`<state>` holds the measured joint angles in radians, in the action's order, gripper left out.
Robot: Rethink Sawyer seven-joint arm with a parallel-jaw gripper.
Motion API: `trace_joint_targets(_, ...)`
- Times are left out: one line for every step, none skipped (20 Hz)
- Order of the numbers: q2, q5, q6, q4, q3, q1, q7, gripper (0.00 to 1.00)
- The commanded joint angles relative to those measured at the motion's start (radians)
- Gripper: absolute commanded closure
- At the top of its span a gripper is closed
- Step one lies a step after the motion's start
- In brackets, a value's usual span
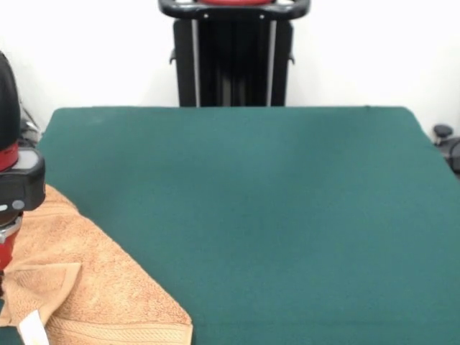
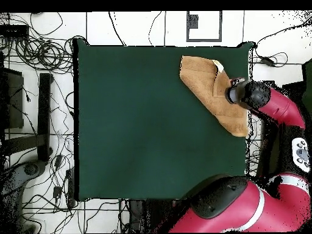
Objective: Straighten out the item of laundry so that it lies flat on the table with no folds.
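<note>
Towel: An orange-tan towel point(image 1: 93, 280) lies at the near left corner of the green tabletop point(image 1: 287, 215) in the front view, one corner folded over itself, a small white tag point(image 1: 32, 327) at the near edge.
Towel placement: It sits right at the tabletop's corner, partly at the edge, with wide bare green cloth beyond it.
Arm: The red and black arm point(image 1: 11, 180) comes down at the left edge, over the towel.
End effector: The end effector point(image 2: 234, 94) hangs above the towel's folded part; I cannot tell whether it is pressed together or pinching cloth.
Risk: A pull toward the edge would likely drag the towel off the tabletop, since it already lies at the corner.
Second risk: A grab on the doubled layer could lift both layers and leave the fold in place.
Front view only: It shows the terry texture, woven band and tag closely.
Overhead view only: It shows the towel's whole outline, the folded flap, the arm's full reach, and cables point(image 2: 30, 49) on the floor.
</note>
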<state>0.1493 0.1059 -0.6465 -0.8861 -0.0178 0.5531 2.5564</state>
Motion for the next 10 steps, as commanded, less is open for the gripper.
trace_joint_targets(-0.093, 0.103, 0.102, -0.174, -0.111, -0.028, -0.204, 1.00)
trace_joint_targets(-0.095, 0.114, 0.100, -0.169, -0.107, -0.033, -0.207, 1.00)
trace_joint_targets(-0.094, 0.160, 0.195, -0.175, -0.083, -0.053, -0.186, 1.00)
trace_joint_targets(-0.094, 0.180, 0.235, -0.179, -0.076, -0.059, -0.178, 1.00)
trace_joint_targets(-0.096, 0.190, 0.261, -0.187, -0.081, -0.058, -0.166, 1.00)
trace_joint_targets(-0.099, 0.203, 0.286, -0.189, -0.073, -0.066, -0.147, 1.00)
trace_joint_targets(-0.102, 0.216, 0.311, -0.192, -0.066, -0.073, -0.128, 1.00)
trace_joint_targets(-0.104, 0.246, 0.349, -0.189, -0.048, -0.089, -0.114, 1.00)
trace_joint_targets(-0.111, 0.274, 0.392, -0.178, -0.013, -0.116, -0.075, 1.00)
trace_joint_targets(-0.117, 0.286, 0.405, -0.170, 0.012, -0.135, -0.042, 1.00)
